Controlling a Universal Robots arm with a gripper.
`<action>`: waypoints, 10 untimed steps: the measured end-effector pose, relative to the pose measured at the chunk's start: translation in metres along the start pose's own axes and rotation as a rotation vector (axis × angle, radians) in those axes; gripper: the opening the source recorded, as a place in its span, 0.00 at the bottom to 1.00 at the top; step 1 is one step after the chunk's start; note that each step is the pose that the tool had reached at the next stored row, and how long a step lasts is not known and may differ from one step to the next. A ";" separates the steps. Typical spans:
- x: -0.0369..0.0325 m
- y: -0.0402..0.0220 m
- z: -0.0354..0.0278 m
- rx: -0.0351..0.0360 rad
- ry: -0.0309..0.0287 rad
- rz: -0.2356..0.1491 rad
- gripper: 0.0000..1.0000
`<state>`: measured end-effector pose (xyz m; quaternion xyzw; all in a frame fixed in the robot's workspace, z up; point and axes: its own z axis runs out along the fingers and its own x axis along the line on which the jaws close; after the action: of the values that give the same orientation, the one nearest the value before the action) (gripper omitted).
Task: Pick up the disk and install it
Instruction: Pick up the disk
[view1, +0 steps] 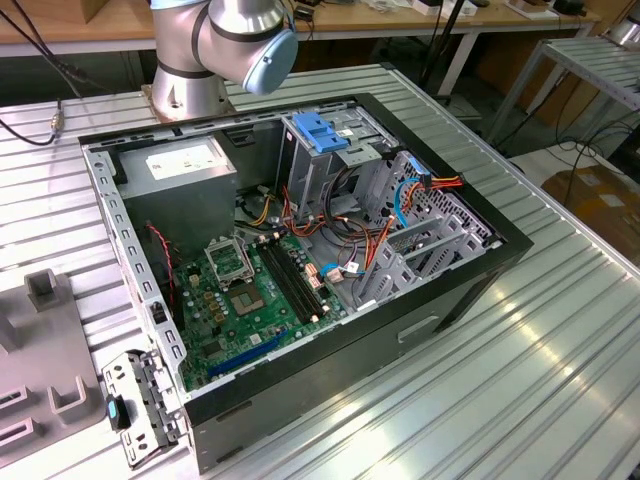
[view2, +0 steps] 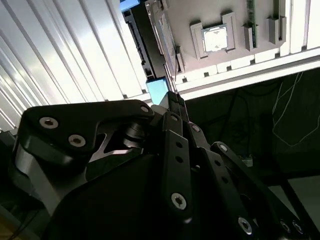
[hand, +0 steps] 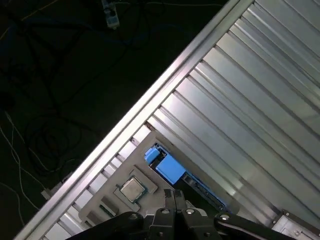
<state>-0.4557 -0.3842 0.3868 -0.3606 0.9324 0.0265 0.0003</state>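
**Approach to the pick.** Both wrist views show the gripper above the disk. The disk appears to stand on edge in a grey fixture plate, just beside a processor chip. The jaws are closed tip to tip, hold nothing, and seem clear of the blue rail. In the exterior view, the open computer case sits on the bench, with its blue-topped drive cage at 1 o'clock from the motherboard. A sound grasp probably needs the jaws opened wider than the disk, centred across it and lowered squarely.
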 end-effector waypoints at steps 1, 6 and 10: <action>0.0000 0.0000 0.0000 -0.0001 0.0005 -0.013 0.11; 0.0000 0.0000 0.0000 -0.0014 0.0042 -0.097 0.11; 0.0000 0.0000 0.0000 -0.0028 0.0076 -0.168 0.11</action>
<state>-0.4557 -0.3842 0.3868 -0.4378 0.8987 0.0263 -0.0016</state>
